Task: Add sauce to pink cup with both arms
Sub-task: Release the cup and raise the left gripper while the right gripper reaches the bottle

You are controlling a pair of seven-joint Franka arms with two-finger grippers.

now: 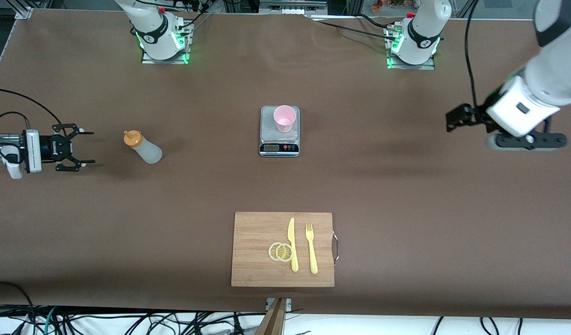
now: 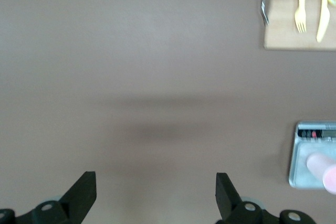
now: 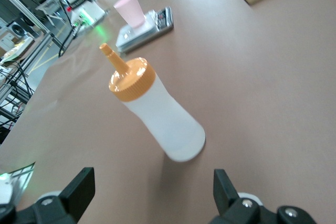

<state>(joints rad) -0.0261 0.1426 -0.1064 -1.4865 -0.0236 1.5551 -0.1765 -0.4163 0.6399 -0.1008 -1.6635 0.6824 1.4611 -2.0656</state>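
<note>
On a flat grey scale (image 1: 279, 132) stands the tapered pink cup (image 1: 285, 118); both arms' jaws apart.

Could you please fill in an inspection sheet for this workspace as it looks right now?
Surface: brown table, no spills seen.
Job's things: sauce bottle upright on the table, orange cap on, toward the right arm's end; pink cup upright on the scale at mid-table.
Clutter: cutting board nearer the camera than the scale, carrying a knife, fork and two lemon slices.
Grippers: right gripper open beside the bottle, not touching; left gripper open over bare table at the left arm's end.
Cables: loose black cables below the table's near edge.
Surroundings: metal framing by the bases.
</note>
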